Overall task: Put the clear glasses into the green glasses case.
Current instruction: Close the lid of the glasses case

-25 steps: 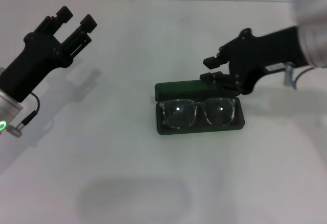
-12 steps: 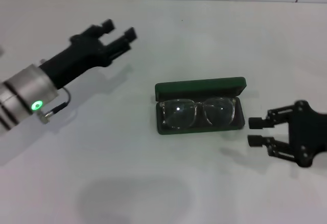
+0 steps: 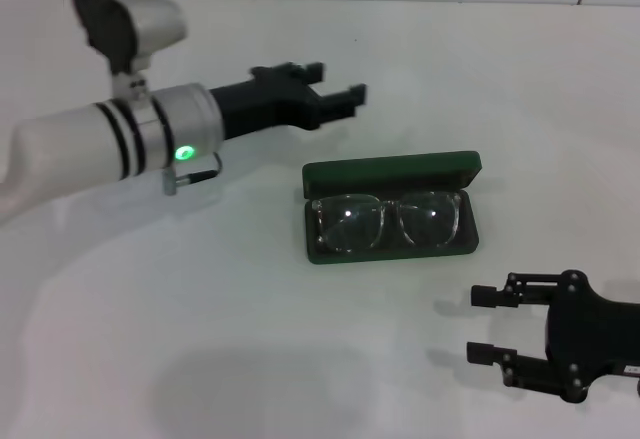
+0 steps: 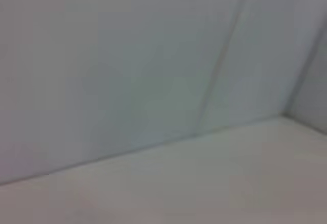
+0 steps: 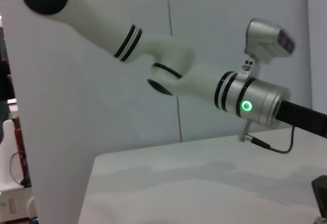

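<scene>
- The clear glasses (image 3: pixel 388 221) are seen lying inside the open green glasses case (image 3: pixel 390 173).
- Nothing is held by the left gripper (image 3: pixel 335 92) or the right gripper (image 3: pixel 484 323); both are spread apart.

Bare table (image 3: pixel 250 309) left of and nearer than the green glasses case (image 3: pixel 392 214). Raised lid along its far edge. Left gripper (image 3: pixel 335 94), fingers apart, above the far-left approach. Right gripper (image 3: pixel 488 324), fingers parted, occupying the near-right corner, apart from the case.
</scene>
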Tool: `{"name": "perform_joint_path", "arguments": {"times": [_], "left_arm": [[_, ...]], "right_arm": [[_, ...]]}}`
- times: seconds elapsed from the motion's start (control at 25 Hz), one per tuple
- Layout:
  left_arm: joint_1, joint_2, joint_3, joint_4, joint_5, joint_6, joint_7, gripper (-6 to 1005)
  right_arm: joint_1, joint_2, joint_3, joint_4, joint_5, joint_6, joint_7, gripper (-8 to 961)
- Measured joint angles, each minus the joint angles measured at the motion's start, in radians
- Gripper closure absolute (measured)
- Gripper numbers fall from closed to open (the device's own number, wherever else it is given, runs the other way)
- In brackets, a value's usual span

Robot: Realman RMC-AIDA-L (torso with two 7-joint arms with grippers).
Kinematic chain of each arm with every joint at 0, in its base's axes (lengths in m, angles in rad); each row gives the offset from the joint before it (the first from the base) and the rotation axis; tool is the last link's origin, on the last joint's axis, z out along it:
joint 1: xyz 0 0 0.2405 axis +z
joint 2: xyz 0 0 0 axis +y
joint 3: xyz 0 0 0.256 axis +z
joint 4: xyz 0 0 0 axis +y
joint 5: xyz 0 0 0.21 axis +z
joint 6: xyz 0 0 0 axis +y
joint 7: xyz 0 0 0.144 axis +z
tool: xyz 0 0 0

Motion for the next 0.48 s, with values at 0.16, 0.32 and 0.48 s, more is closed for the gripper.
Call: {"name": "perform_joint_path", "arguments": {"times": [0.16,0.32,0.48], "left_arm": [[-0.013,-0.009,0.055,0.000,-0.006,-0.010,-0.005,242],[-0.020,-0.012,0.109,0.001,-0.041,-0.020,-0.004,242],[-0.022,-0.014,0.157,0.005,-0.046,-0.010,-0.006,242]], "right_arm": [[0.012,0.000,-0.001,0.020,-0.003,0.026,-0.005,437],[0.032,0.000,-0.009,0.037,-0.004,0.038,-0.007,438],[0.037,0.000,-0.010,0.041,-0.005,0.044,-0.008,439]]}}
